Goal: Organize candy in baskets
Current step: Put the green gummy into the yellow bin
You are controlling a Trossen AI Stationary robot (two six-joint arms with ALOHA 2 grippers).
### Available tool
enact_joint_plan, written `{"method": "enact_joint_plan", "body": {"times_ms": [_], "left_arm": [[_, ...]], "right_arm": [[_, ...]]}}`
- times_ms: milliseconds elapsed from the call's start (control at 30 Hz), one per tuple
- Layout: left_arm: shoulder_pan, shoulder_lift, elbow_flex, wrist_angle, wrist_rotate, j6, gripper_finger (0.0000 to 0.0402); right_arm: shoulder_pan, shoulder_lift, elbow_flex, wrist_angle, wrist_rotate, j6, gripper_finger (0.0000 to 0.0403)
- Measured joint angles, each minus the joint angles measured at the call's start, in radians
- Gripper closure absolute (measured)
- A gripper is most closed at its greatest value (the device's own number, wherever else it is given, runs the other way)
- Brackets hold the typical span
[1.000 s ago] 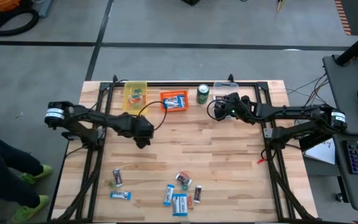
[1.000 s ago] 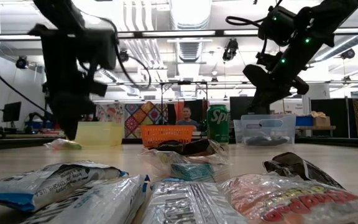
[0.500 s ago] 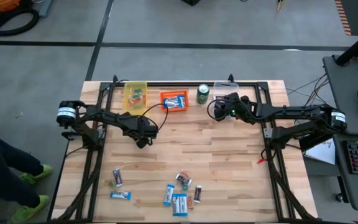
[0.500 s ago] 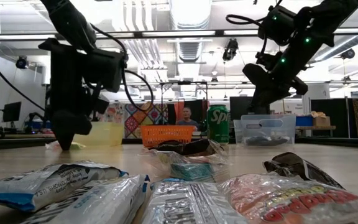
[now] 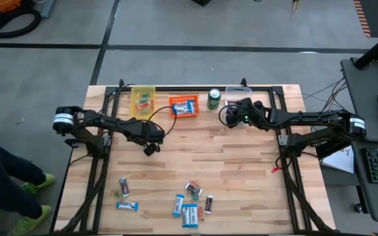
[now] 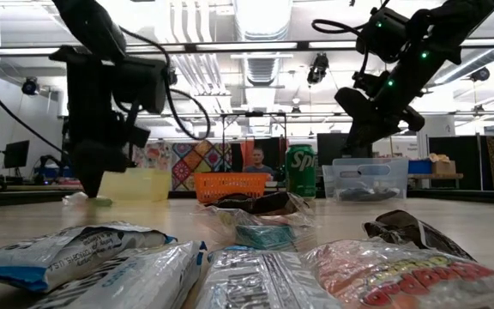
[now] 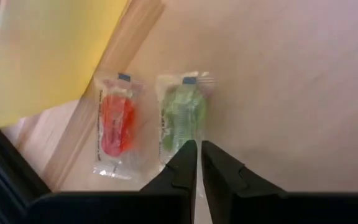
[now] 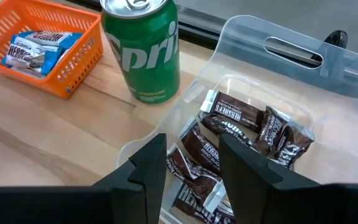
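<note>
A green candy [image 7: 182,118] and a red candy [image 7: 115,127], each in a clear wrapper, lie flat on the wood near the yellow basket [image 5: 143,99]. My left gripper [image 7: 196,149] points steeply down at the green one and is shut at its near end; its tips reach the table [image 6: 93,193]. My right gripper [image 8: 191,168] hovers open over the clear basket [image 8: 328,124], which holds dark brown bars [image 8: 232,115]. The orange basket [image 5: 184,106] holds blue-and-white bars. More candy [image 5: 189,203] lies loose near the table's front edge. My left gripper has its two fingers closed at the near end of the green candy's wrapper [image 7: 178,152], coming steeply from above. The fingertips hide the pinched spot. The candy lies flat on the table.
A green soda can [image 5: 214,98] stands between the orange and clear baskets. A black frame rail [image 7: 5,168] runs beside the yellow basket. Bare wood stretches across the table's middle [image 5: 209,154]. A person stands in the room behind [image 6: 256,160].
My left gripper has closed its fingers at the end of the green candy, staying in nearly the same place over the table. The candy has not moved.
</note>
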Motion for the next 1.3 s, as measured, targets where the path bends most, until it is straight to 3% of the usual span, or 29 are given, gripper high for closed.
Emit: {"method": "enact_joint_plan", "body": {"times_ms": [433, 600, 900, 1167, 1300], "left_arm": [[-0.093, -0.303, 0.0, 0.211, 0.161, 0.221, 0.0401], [-0.095, -0.382, 0.001, 0.136, 0.166, 0.21, 0.0401], [-0.08, -0.407, -0.01, -0.043, 0.207, 0.21, 0.0402], [0.026, -0.408, -0.096, 0.019, 0.283, 0.296, 0.0402], [0.097, -0.406, -0.12, 0.072, 0.288, 0.263, 0.0402]], "right_arm": [[0.017, 0.0, -0.001, 0.0, -0.001, 0.0, 0.0271], [0.036, 0.0, -0.001, -0.001, -0.001, 0.0, 0.0269], [0.048, 0.0, -0.002, 0.004, 0.0, 0.0, 0.0274], [0.048, 0.0, -0.002, 0.005, 0.0, 0.001, 0.0269], [0.048, 0.0, -0.002, 0.005, 0.0, 0.002, 0.0273]]}}
